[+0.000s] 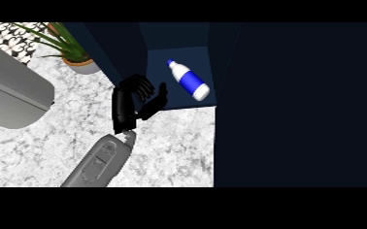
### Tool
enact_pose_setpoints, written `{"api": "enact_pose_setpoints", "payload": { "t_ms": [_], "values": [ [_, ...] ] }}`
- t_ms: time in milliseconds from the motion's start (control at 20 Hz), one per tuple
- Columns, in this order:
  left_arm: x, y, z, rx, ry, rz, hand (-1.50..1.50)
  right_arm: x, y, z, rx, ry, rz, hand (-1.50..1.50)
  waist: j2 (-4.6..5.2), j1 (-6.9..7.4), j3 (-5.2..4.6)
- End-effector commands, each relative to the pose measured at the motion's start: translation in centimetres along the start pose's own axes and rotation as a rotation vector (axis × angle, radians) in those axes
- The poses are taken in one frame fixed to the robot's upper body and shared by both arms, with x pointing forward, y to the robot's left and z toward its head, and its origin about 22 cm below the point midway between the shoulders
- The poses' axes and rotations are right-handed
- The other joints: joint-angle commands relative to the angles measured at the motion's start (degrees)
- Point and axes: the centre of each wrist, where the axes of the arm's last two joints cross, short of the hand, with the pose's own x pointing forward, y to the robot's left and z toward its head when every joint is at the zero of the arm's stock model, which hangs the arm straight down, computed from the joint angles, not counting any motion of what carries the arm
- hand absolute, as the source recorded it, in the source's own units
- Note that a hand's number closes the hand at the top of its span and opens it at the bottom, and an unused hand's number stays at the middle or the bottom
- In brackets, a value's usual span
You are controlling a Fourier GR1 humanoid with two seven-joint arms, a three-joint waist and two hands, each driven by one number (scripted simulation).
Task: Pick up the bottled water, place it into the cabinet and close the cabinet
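Note:
The bottled water (190,81), white with a blue label and a blue cap, lies on its side on the floor of the open dark blue cabinet (179,102), cap toward the back left. My left hand (135,99) hovers just left of the cabinet's opening, beside the lower edge of the open left door (114,48). Its fingers are relaxed and hold nothing, and the thumb points toward the bottle, a short gap away. My right hand does not show.
A broad dark panel (287,102) of the cabinet fills the right half of the view. A potted plant (72,48) stands at the back left, and a grey rounded basin (22,97) sits at the left edge. Marble counter (172,145) lies in front.

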Motion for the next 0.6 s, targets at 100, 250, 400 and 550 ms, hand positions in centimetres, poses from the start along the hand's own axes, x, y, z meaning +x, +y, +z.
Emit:
{"api": "enact_pose_setpoints", "payload": {
  "t_ms": [100,250,400,550],
  "values": [
    [1.5,-0.7,-6.7,0.002,0.071,-0.06,-1.5,0.0,-0.7,0.3,-0.002,0.019,0.018,-1.5,2.53,-1.88,-0.69],
    [1.6,0.0,-7.8,-0.003,0.091,-0.075,-1.5,-0.4,-0.6,0.7,0.002,0.005,0.005,-1.5,2.27,-1.66,-0.66],
    [1.1,-0.1,-8.1,0.0,0.099,-0.087,-1.5,-0.7,-0.4,-0.5,0.009,-0.006,-0.003,-1.5,2.77,-1.05,-0.76],
    [2.1,-1.1,-8.3,0.014,0.101,-0.081,-1.5,-1.0,0.0,-0.6,0.011,-0.002,-0.005,-1.5,2.71,-1.27,-0.74]
  ]
}}
